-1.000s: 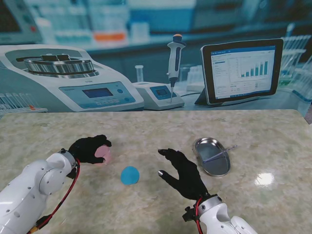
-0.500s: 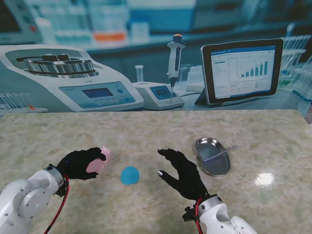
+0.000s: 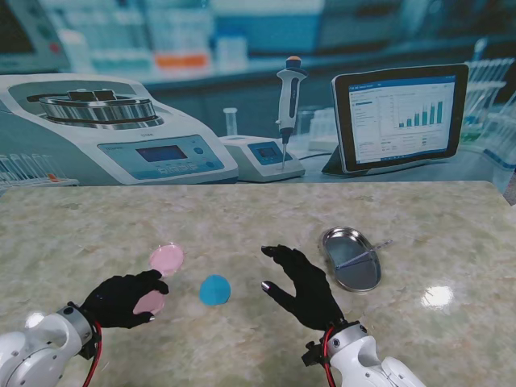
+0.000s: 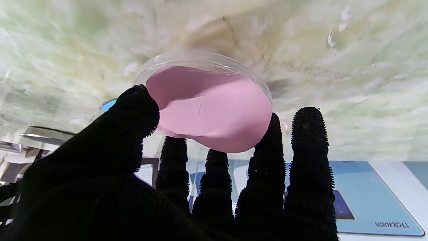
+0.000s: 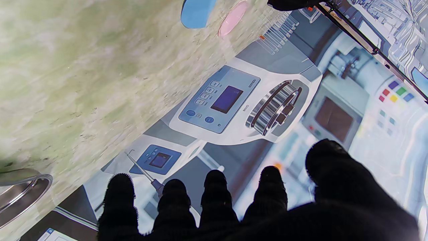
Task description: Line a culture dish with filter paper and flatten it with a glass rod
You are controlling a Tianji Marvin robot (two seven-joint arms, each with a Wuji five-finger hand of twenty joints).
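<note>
**Left hand holds a pink-lined dish**

The left hand (image 3: 122, 300) pinches a clear culture dish (image 4: 207, 100) lined with pink filter paper (image 4: 214, 110) between thumb and fingers. Just beyond lies a pink disc (image 3: 166, 258), then a blue disc (image 3: 215, 289). The right hand (image 3: 305, 286) hovers spread, empty, beside a metal tray (image 3: 351, 259) holding a glass rod (image 3: 361, 255).
</note>
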